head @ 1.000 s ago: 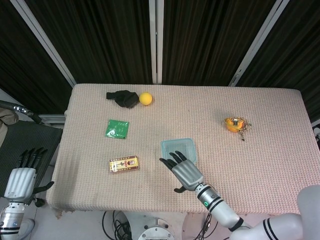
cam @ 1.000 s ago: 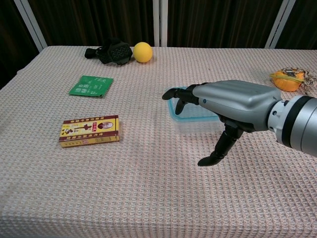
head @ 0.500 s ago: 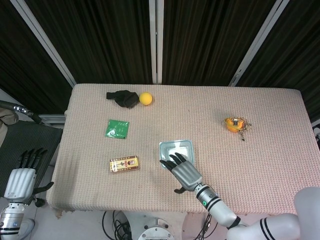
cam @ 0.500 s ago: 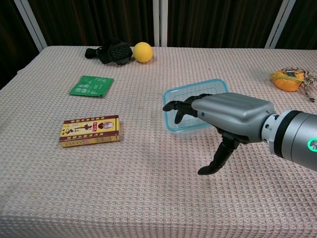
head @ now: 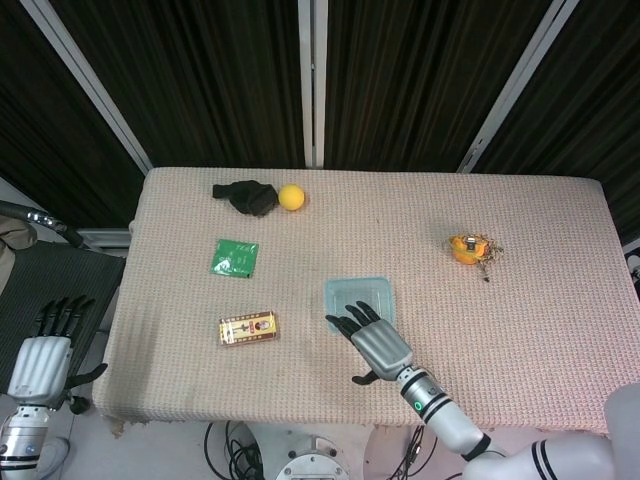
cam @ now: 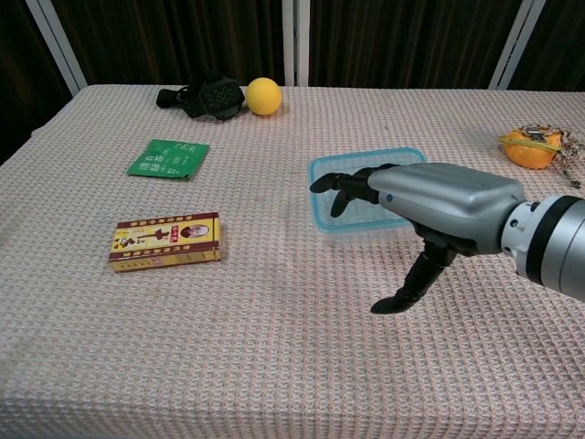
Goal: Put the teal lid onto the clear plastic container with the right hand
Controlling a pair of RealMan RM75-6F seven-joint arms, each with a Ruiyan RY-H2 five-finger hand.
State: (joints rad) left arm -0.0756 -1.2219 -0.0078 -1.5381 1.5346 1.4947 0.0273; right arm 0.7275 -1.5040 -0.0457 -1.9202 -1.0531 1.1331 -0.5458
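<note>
So the teal lid (cam: 366, 197) sat on the clear plastic container (cam: 358, 234) mid-table. The right hand (cam: 439, 201) hovered flat over it, fingers spread, holding nothing (left hand (head: 40, 360) hung off the table edge, also empty).

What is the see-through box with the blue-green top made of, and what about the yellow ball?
The box looks like clear, glossy plastic: the tablecloth shows through its wall. Its lid seems to be see-through plastic too, with a smooth teal rim. The yellow ball looks matte and even, perhaps foam or rubber; the pictures cannot settle which.
</note>
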